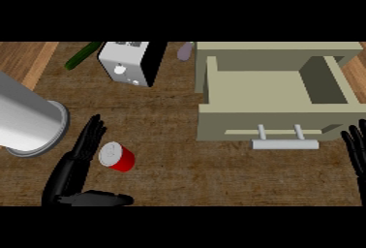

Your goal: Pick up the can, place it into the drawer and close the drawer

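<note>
Right hand [355, 147] cut off at right edge, fingers straight, resting. Left hand [75, 164] open, fingers and thumb spread apart. Red can [116, 156] on counter, just beside those fingers, ungrasped. Drawer [275, 104] open, well apart.

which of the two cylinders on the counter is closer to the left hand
The small red can, right beside the left hand; the big silver cylinder lies farther up-left.

The can [116, 156] stands on the counter [186, 174], just right of the left robot hand [80, 160]. The open drawer [275, 104] lies well right and behind it. A toaster [130, 62] sits behind the can, a cylinder [28, 118] at far left
</note>
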Controlling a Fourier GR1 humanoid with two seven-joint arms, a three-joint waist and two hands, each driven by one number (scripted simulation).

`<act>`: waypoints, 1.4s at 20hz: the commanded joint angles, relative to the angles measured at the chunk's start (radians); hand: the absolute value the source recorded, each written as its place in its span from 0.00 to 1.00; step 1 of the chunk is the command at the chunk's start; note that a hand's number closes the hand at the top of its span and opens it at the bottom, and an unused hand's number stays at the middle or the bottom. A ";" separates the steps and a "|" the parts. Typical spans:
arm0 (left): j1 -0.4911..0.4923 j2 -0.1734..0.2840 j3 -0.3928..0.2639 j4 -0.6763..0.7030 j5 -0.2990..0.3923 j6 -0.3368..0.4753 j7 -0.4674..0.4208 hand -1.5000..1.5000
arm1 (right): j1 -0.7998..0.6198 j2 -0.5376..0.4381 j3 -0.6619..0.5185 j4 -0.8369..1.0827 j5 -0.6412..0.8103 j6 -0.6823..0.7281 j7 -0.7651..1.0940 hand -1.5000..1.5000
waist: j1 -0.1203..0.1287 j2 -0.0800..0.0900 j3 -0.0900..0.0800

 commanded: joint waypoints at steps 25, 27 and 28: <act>-0.039 0.061 0.137 0.480 -0.036 -0.061 -0.387 0.00 | 0.083 0.068 -0.006 -0.038 0.043 0.053 -0.057 0.00 | -0.002 0.000 0.000; -0.088 0.104 0.185 0.486 0.022 -0.112 -0.329 0.00 | 0.046 0.069 0.005 -0.067 0.052 0.021 -0.004 0.00 | -0.001 0.000 0.000; -0.023 0.052 0.133 0.430 -0.009 -0.076 -0.326 0.00 | -0.047 -0.003 -0.074 -0.069 -0.044 0.042 0.091 0.00 | 0.001 0.000 0.000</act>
